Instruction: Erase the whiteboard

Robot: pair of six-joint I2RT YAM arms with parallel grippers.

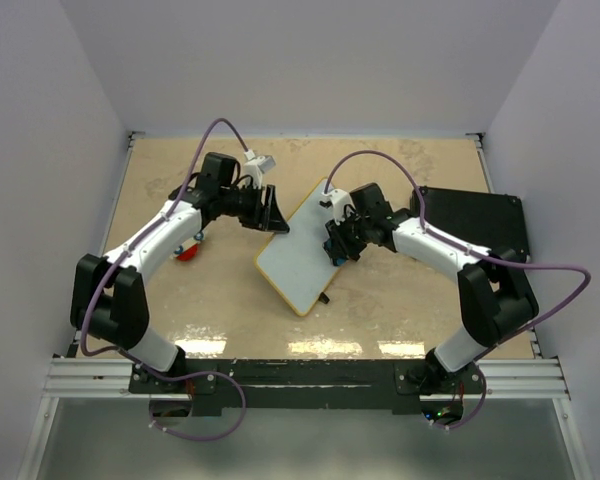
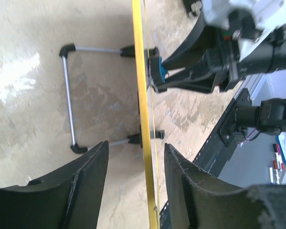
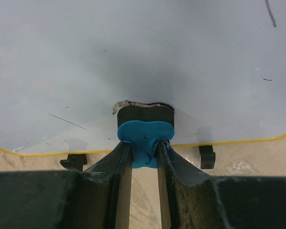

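Observation:
The whiteboard (image 1: 298, 258) stands tilted at mid-table, a white board in a thin yellow frame. My left gripper (image 1: 273, 211) is at its upper left edge. In the left wrist view the yellow edge (image 2: 138, 71) runs between the open fingers (image 2: 136, 148) with a gap on each side. My right gripper (image 1: 338, 246) is shut on a blue eraser (image 3: 145, 132), whose dark pad presses the white surface (image 3: 133, 47) just above the lower frame and its black tabs (image 3: 207, 156). The board looks nearly clean, with one dark stroke (image 3: 269, 12) at the top right.
A black rectangular case (image 1: 475, 224) lies at the right, behind my right arm. A small red object (image 1: 187, 251) sits under my left arm. Behind the board, its metal wire stand (image 2: 69, 95) rests on the table. White walls enclose the table.

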